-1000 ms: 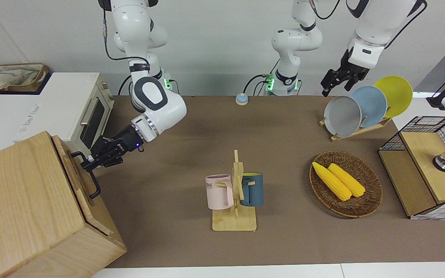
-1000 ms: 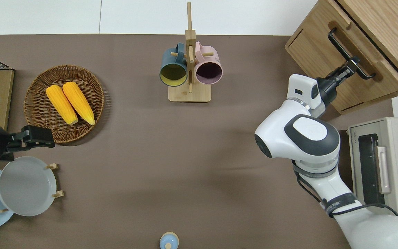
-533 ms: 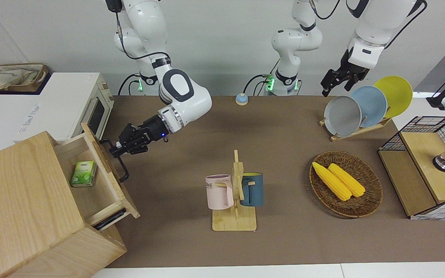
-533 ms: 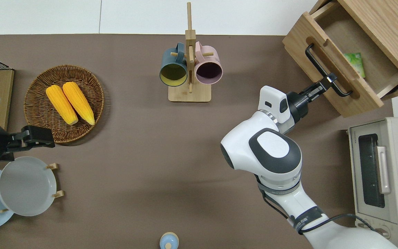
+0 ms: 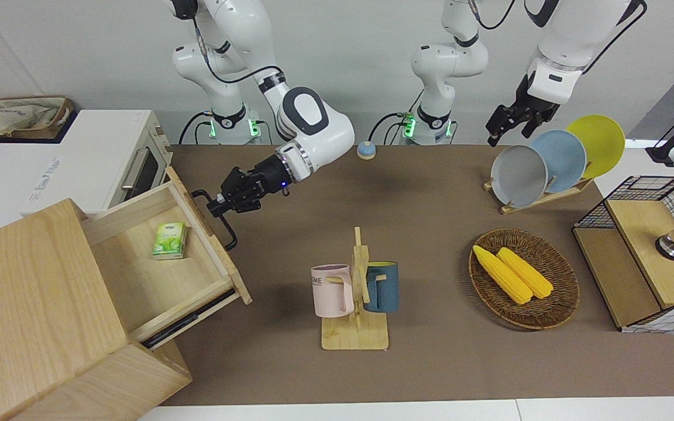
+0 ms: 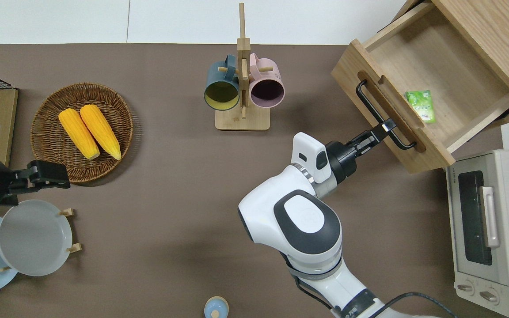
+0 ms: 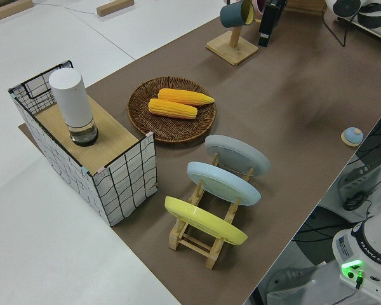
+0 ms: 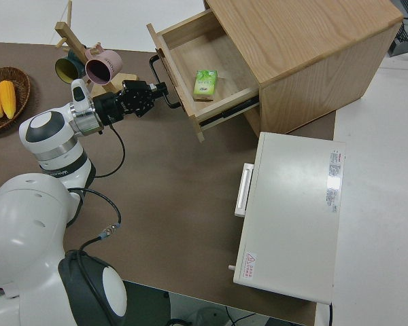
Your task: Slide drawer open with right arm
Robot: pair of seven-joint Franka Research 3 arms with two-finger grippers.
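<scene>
Now the drawer (image 5: 161,263) stands far out of the oak cabinet (image 5: 33,316) at the table's right-arm end, where a second ago it was shut. The right gripper (image 5: 218,204) still clamps its black handle (image 5: 215,221), a green packet (image 5: 169,240) is exposed, and the opening looks nearly complete. The left arm is parked.

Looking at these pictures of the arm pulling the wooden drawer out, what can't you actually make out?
- Print on the green packet in the drawer: too small in every view.
- Back of the drawer: hidden under the cabinet top.
- Pink mug: cut off by the left side view's edge.
- Toaster oven interior: dark glass.
- Right gripper is shut on the handle; left arm parked.
</scene>
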